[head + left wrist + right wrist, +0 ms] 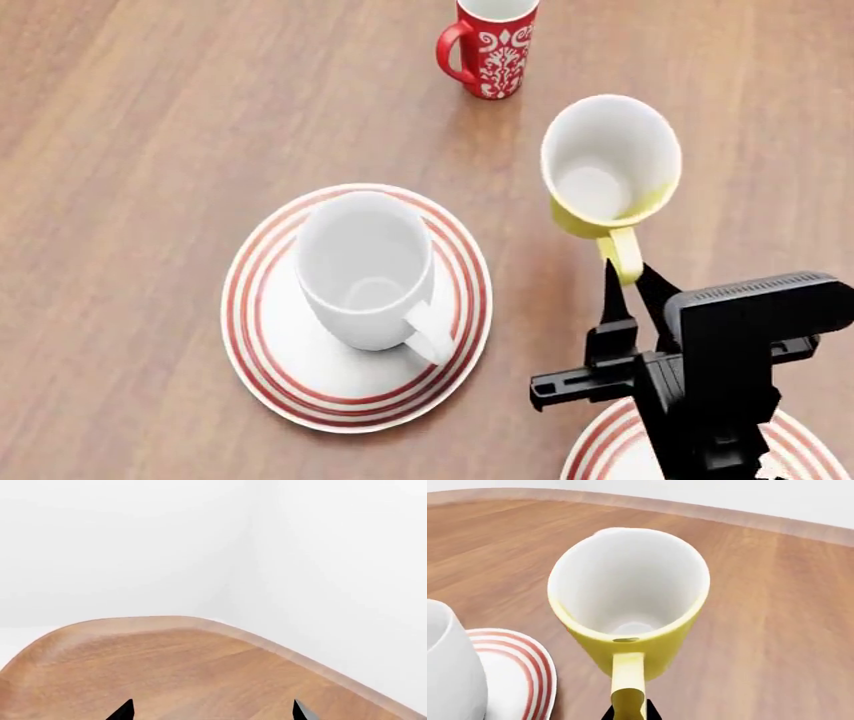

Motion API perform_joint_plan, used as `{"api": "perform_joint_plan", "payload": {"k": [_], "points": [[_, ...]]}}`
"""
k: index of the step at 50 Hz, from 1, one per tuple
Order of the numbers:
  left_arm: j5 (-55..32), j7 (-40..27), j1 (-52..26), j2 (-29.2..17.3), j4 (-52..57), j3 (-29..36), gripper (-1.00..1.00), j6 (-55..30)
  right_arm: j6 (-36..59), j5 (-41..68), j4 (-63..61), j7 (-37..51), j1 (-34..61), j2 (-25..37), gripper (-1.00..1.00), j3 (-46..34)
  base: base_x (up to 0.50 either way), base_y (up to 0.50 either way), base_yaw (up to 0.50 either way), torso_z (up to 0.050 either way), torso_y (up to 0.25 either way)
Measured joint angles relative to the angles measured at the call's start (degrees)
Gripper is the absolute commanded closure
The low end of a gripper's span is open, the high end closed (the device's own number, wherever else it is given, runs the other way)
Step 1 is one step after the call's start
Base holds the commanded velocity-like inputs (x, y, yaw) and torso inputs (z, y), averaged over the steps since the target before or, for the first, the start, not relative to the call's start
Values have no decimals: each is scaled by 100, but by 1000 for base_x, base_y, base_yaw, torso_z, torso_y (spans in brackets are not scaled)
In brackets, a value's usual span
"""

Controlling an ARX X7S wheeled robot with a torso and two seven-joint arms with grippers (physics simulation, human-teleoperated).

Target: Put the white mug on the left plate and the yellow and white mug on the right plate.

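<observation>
The right gripper [627, 275] was clamped on the yellow and white mug's [610, 165] handle at upper right; rigid, glossy, likely slippery there. The left gripper [210, 711] gaped, empty.

Head looks down; right wrist close behind yellow and white mug [627, 600]

The white mug [364, 270], large and glossy, stands upright on the left plate [267, 340], a red-ringed white plate left of the head view's centre. The yellow and white mug [610, 168] sits at upper right, handle toward the bottom edge. The right plate [603, 447] is partly visible at the lower right corner.
</observation>
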Motion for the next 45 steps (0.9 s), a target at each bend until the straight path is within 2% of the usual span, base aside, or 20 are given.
{"api": "perform_joint_plan", "payload": {"k": [19,45], "points": [[-41,-71,-24,-54,41,-2,-100,-40,844,388,-2381,78,-1646,243,100,564,0,0,0,0,1],[13,-64,-60,-71,23,109,-100,-28,398,632,-3806,-3,-3969,157,100,1465,0,0,0,0,0]]}}
